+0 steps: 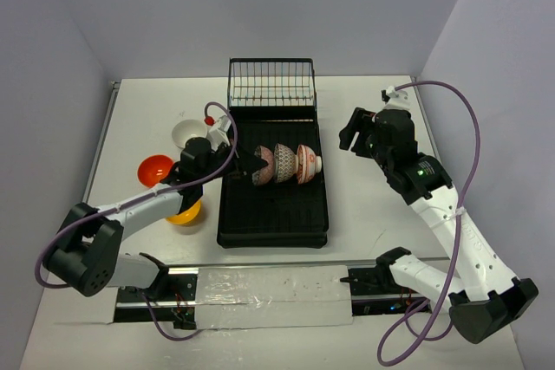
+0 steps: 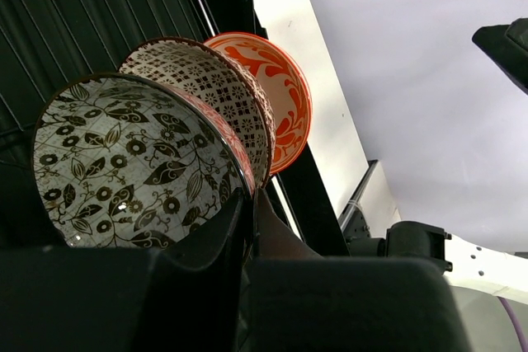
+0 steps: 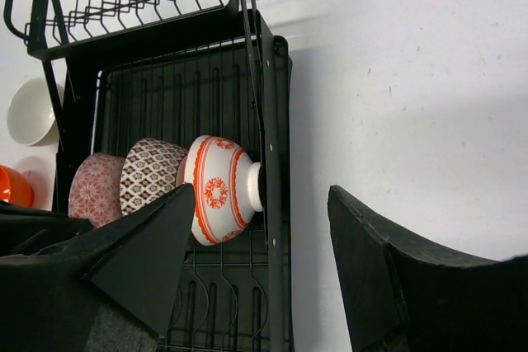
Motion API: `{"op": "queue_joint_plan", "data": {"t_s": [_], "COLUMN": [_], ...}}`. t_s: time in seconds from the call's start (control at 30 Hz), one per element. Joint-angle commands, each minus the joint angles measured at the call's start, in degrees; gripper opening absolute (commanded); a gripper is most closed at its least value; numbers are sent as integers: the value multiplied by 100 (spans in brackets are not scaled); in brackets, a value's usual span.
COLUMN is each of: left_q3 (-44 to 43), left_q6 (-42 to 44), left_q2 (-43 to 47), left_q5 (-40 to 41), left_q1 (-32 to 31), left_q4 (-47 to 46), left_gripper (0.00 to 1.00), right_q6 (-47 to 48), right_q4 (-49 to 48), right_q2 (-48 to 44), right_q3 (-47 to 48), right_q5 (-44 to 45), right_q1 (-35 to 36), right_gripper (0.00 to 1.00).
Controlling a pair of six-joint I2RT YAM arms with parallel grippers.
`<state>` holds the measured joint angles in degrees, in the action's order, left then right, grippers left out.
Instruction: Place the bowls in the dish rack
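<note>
Clamping my left fingers [image 2: 210, 241] on the pinkish bowl [image 2: 124, 162] at its rim stands it edgewise in the dish rack [image 1: 273, 214]; right fingers [image 3: 148, 245] apart.

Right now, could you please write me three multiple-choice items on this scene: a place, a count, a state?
1. The patterned bowls stand: A stacked flat; B on edge in the dish rack; C beside the rack.
2. Bowls outside the rack: A one; B five; C three.
3. The right gripper is: A open, empty; B shut on a bowl; C shut, empty.
Key: B, a row on its ribs; C, white bowl, red-orange bowl, yellow-orange bowl on the table; A, fingers apart, nothing between.
</note>
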<state>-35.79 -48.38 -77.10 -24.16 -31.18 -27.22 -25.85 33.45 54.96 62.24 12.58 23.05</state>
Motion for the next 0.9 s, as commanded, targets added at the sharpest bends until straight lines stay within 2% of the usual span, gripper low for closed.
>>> {"op": "queue_joint_plan", "data": {"t_s": [0.0,0.87], "left_q3": [-121,-104], "left_q6": [-101,-277], "left_q2": [-33,-314], "left_q5": [-141,-247], "left_q1": [-29,-55], "left_q4": [-670,-1101], "left_gripper": [0,0], "right_q6": [71,71], "right_q4": [-146,-137], "right_q2": [32,85], "right_q3": [-36,-27], "right_q5": [113,131], "right_q1": [42,68], "right_gripper": [73,73]}}
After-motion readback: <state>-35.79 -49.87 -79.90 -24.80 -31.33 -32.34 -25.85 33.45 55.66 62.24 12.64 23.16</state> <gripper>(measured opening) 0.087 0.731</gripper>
